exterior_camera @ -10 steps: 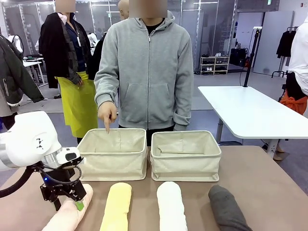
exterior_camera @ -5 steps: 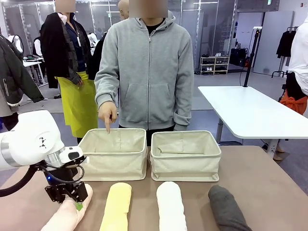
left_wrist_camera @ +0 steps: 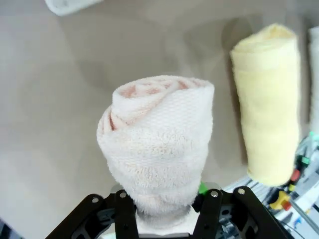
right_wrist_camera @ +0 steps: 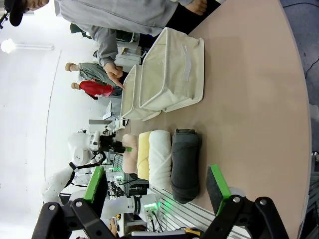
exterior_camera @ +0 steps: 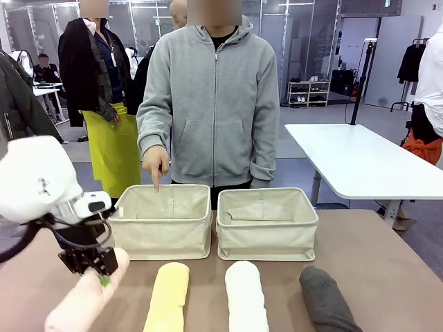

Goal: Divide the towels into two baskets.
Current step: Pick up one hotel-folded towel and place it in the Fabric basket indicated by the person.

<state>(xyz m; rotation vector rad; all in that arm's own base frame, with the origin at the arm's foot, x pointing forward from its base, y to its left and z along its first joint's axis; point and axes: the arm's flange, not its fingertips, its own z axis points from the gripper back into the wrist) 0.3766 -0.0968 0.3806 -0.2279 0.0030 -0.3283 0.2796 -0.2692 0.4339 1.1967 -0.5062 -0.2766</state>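
My left gripper [exterior_camera: 97,271] is shut on the far end of the pale pink towel [exterior_camera: 79,303], whose held end is raised off the table's front left. In the left wrist view the pink roll [left_wrist_camera: 157,144] sticks out from between the shut jaws. The yellow towel [exterior_camera: 167,297], white towel [exterior_camera: 246,297] and dark grey towel [exterior_camera: 327,301] lie side by side along the front edge. Behind them stand two cream baskets, the left basket [exterior_camera: 163,238] and the right basket [exterior_camera: 266,242]. In the right wrist view my right gripper [right_wrist_camera: 157,191] is open, raised off to the right of the grey towel [right_wrist_camera: 185,164].
A person in a grey hoodie stands at the far side, one hand [exterior_camera: 156,166] pointing down into the left basket. Bare brown table [exterior_camera: 387,263] stretches to the right of the baskets. A white table [exterior_camera: 360,162] stands farther back on the right.
My left gripper has closed on the pink towel and risen, lifting that end off the table and shifting slightly left. The person's hand keeps pointing.
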